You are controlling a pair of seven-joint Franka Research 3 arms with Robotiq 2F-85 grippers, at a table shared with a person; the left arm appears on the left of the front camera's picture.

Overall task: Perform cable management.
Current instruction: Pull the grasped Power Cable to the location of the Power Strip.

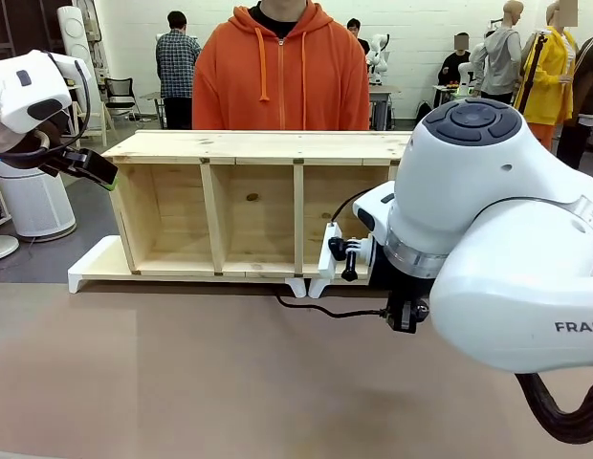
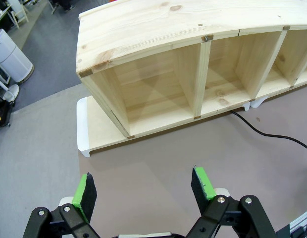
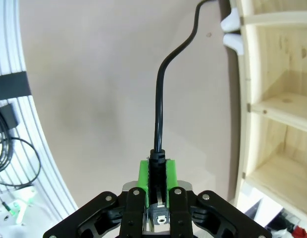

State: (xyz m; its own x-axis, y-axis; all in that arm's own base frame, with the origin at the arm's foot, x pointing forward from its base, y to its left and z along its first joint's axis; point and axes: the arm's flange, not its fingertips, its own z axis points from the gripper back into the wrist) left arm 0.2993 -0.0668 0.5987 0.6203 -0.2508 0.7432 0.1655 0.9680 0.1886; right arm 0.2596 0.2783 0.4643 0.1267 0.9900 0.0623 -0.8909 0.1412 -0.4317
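Well, the white right arm (image 1: pixel 507 249) has the letters "FRAN" on it (the rest runs off the picture). One black cable (image 3: pixel 161 99) lies on the table (image 1: pixel 182 382), by the foot of one wooden shelf (image 1: pixel 258 145) with four boxes. The right fingers (image 3: pixel 169 168) pinch the cable's end tight. The left fingers (image 2: pixel 198 181) stand wide apart over the table, holding nothing.
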